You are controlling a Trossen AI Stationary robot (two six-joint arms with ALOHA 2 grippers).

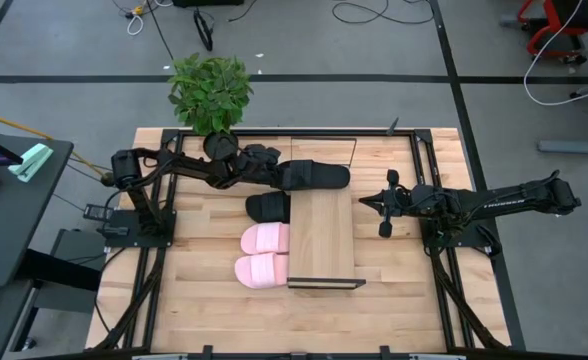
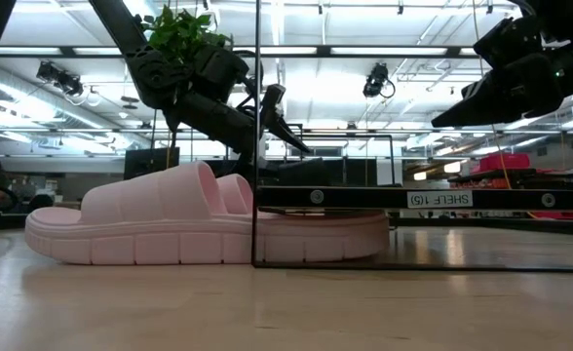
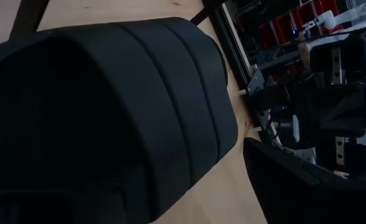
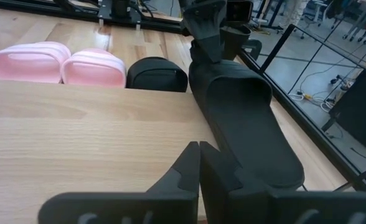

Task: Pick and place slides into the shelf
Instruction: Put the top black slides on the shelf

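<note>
A: High view first. Where are the slides?

B: One black slide (image 1: 319, 176) lies at the far end of the shelf (image 1: 323, 240), the left hand (image 1: 274, 175) at its strap, fingers spread. Another black slide (image 1: 268, 207) and two pink slides (image 1: 264, 253) sit partly under the shelf board on the table (image 1: 204, 300).

A: Right hand (image 1: 366, 201)?

B: Pressed together, beside the shelf.

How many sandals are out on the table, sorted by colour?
Black slides: 2
Light pink slides: 2
Total: 4
</note>
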